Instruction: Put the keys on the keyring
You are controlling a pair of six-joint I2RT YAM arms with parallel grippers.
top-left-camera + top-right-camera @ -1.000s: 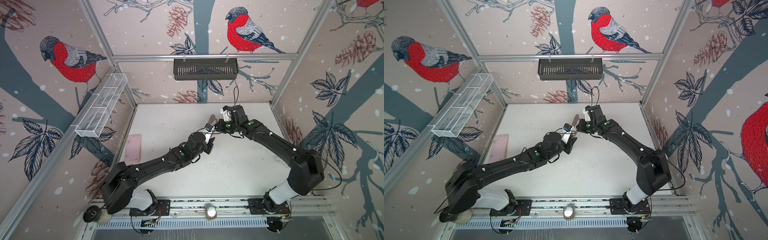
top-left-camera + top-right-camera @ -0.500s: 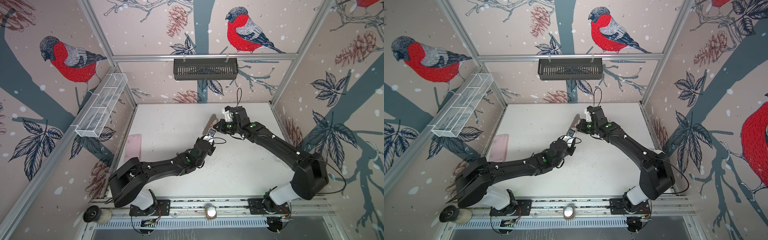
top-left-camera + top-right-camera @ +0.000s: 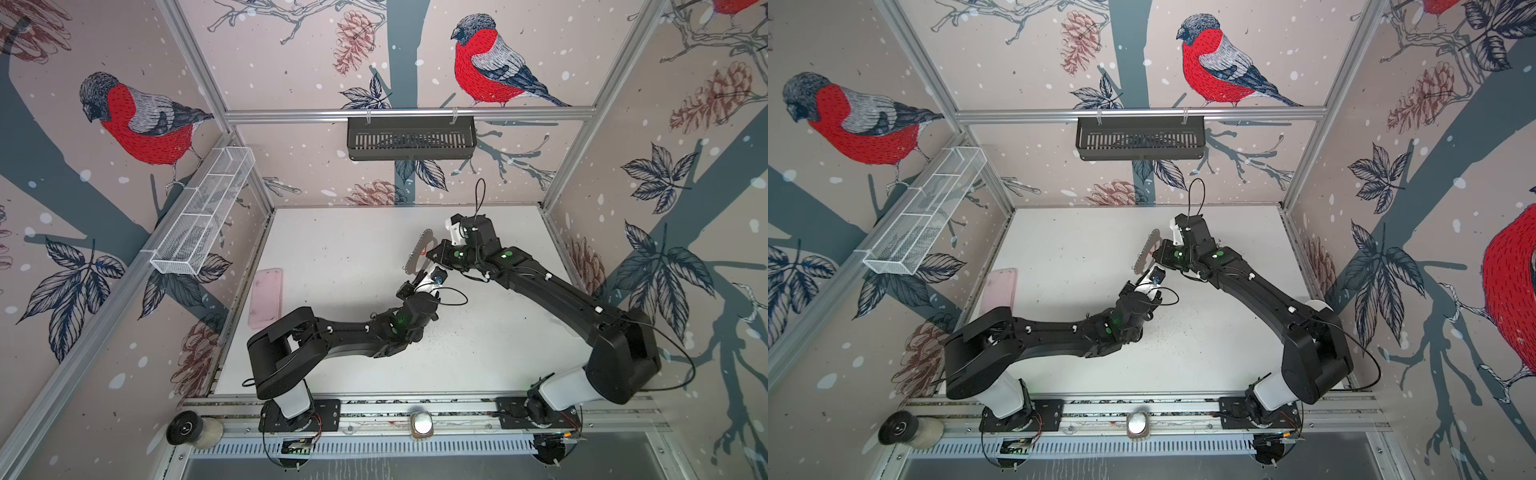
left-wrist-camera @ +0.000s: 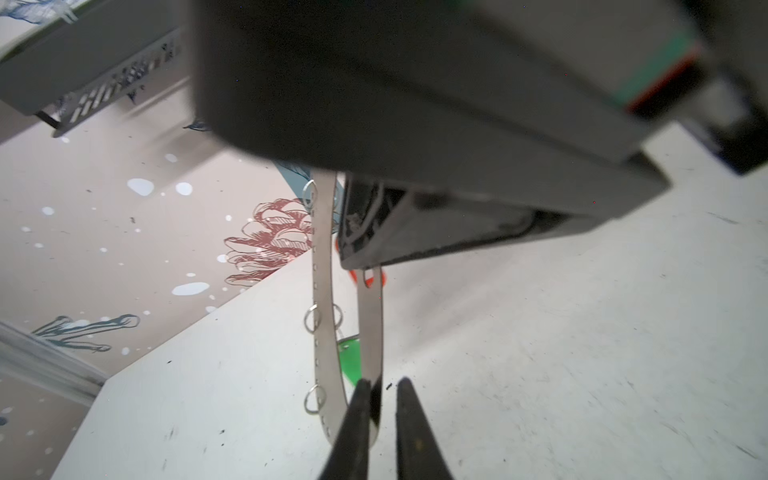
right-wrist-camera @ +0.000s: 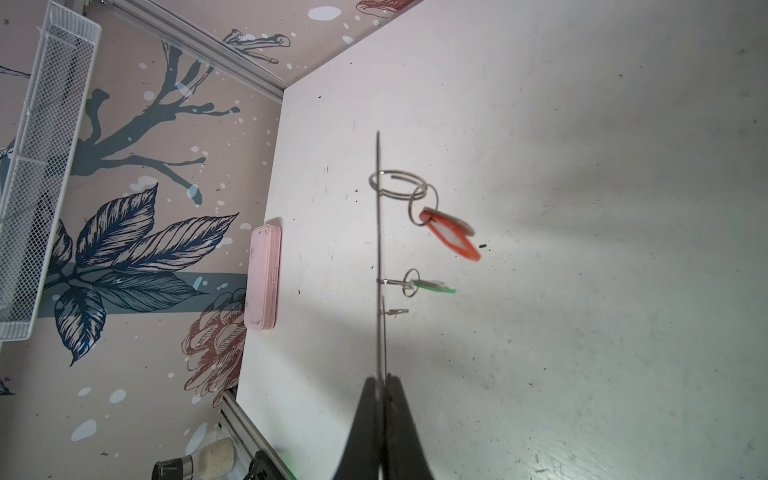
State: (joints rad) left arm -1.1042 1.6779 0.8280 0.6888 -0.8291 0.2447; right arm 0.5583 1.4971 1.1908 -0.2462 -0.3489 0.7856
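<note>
The keyring (image 3: 419, 254) (image 3: 1148, 252), a thin grey plate, hangs above the table with my right gripper (image 5: 384, 378) (image 3: 432, 255) shut on its edge. It shows edge-on in the right wrist view (image 5: 379, 249). A red-orange tag (image 5: 451, 237) and a green tag (image 5: 432, 286) dangle from rings on it; the keys' metal barely shows. My left gripper (image 4: 382, 384) (image 3: 413, 276) sits at the plate's near end (image 4: 324, 291). Its fingers (image 4: 409, 415) are drawn together to a thin slit with nothing between them. The green tag (image 4: 349, 357) shows through the cutout.
A pink case (image 3: 266, 299) (image 5: 264, 276) lies by the left wall. A white wire basket (image 3: 203, 216) hangs on the left wall and a black one (image 3: 411, 137) on the back wall. A spool (image 3: 191, 430) sits at the front left rail.
The left arm has folded and sunk lower, and its fingers have closed from a wider gap. The right gripper still holds the keyring in much the same spot.
</note>
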